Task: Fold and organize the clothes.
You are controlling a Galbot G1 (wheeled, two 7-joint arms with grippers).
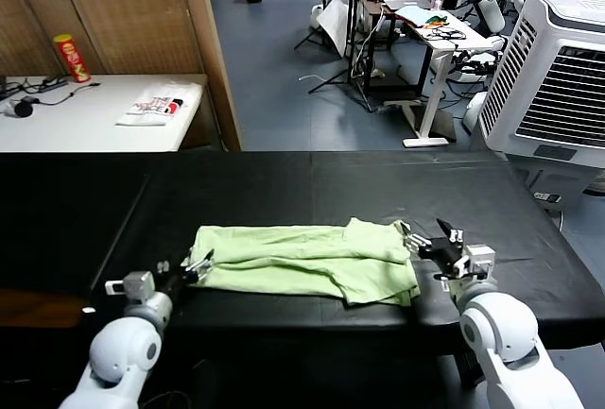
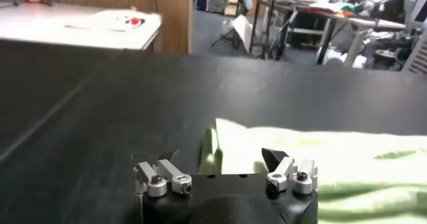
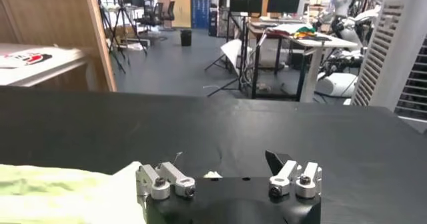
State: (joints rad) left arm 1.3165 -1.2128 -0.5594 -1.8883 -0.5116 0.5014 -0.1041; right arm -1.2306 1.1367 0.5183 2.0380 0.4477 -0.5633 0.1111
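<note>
The shirt point(image 1: 307, 260) lies near the front edge of the black table point(image 1: 312, 182), folded into a long, flat band of thin pale green cloth with soft creases along its length; at the robot's right end a looser flap is doubled over the band and its corner reaches close to the table's edge. Neither collar, button nor printed patch can be made out in the folds. The left pincer point(image 1: 196, 265) sits low at the shirt's left end with its jaws wide apart and nothing between them; in the left wrist view the left pincer point(image 2: 227, 172) straddles the cloth's edge, and the shirt point(image 2: 333, 162) spreads away from it over the matte tabletop. The right pincer point(image 1: 427, 240) stands just beside the shirt's right end, likewise spread wide and holding nothing; in the right wrist view the right pincer point(image 3: 228, 175) faces bare black table, with only a strip of the shirt point(image 3: 60, 195) showing at the frame's corner. Whether either pincer's fingertips touch the cloth cannot be told. Behind the black table stands a white table point(image 1: 95, 121) carrying a folded white item with red and black print point(image 1: 159, 104) and a red-and-yellow can point(image 1: 72, 58). A large white cooling unit point(image 1: 553, 78) with slatted grilles stands off to the right, cut by the frame's edge.
</note>
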